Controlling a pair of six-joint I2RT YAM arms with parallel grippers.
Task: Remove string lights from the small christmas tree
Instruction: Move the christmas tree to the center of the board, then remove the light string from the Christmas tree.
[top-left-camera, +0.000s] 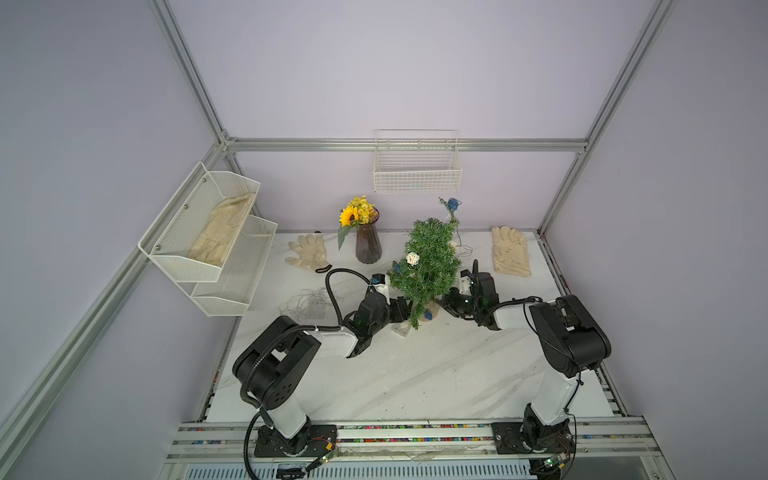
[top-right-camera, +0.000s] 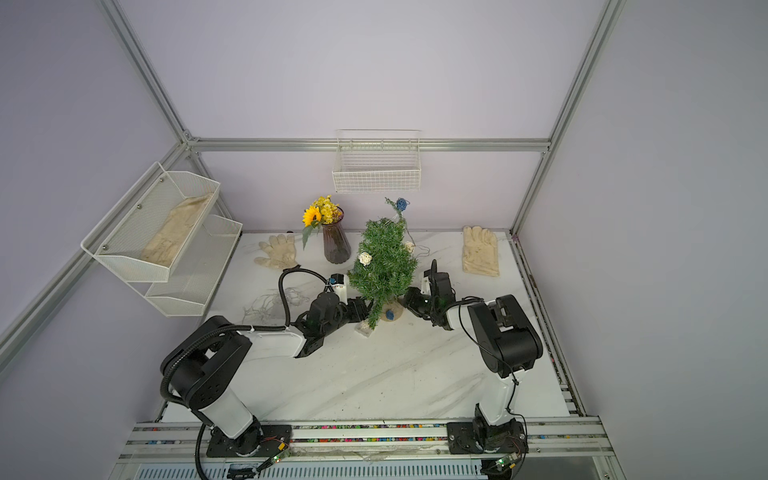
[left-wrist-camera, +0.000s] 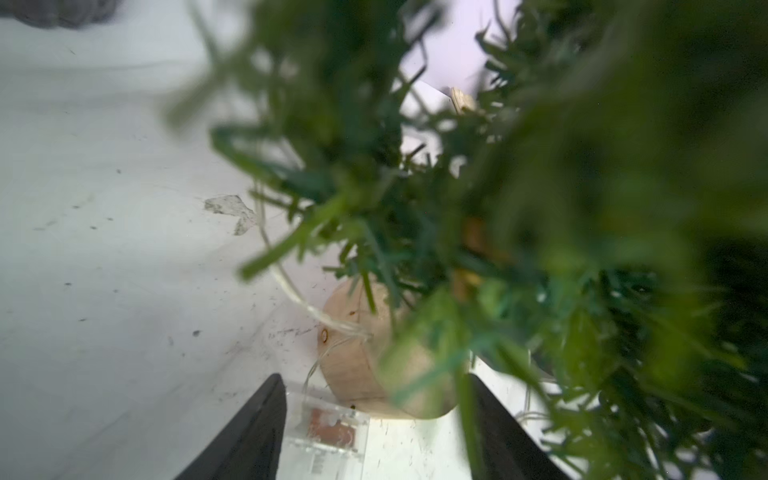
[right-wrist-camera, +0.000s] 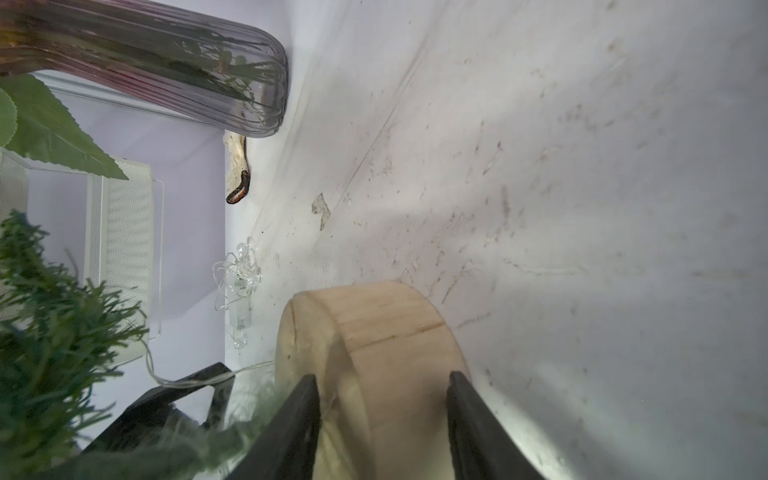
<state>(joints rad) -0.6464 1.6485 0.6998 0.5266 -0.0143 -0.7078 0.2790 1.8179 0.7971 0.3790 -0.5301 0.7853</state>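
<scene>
Greenery crowded the middle of the surface (top-left-camera: 415, 374), where the small christmas tree (top-left-camera: 428, 266) leaned between both arms, near the vase (top-left-camera: 368, 245). The string lights (top-left-camera: 412, 258) hung on it, with cream and blue balls among the branches and 1 blue ball at the bent tip. Their clear battery box (left-wrist-camera: 332, 428) lay beside the tan base (right-wrist-camera: 374, 332). The right tool (right-wrist-camera: 381, 375) was opening around that base. The left tool (left-wrist-camera: 374, 378) stood wide, base and box between its 2 fingers.

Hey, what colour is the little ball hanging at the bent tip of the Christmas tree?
The ball is blue, clearest in a top view.
</scene>
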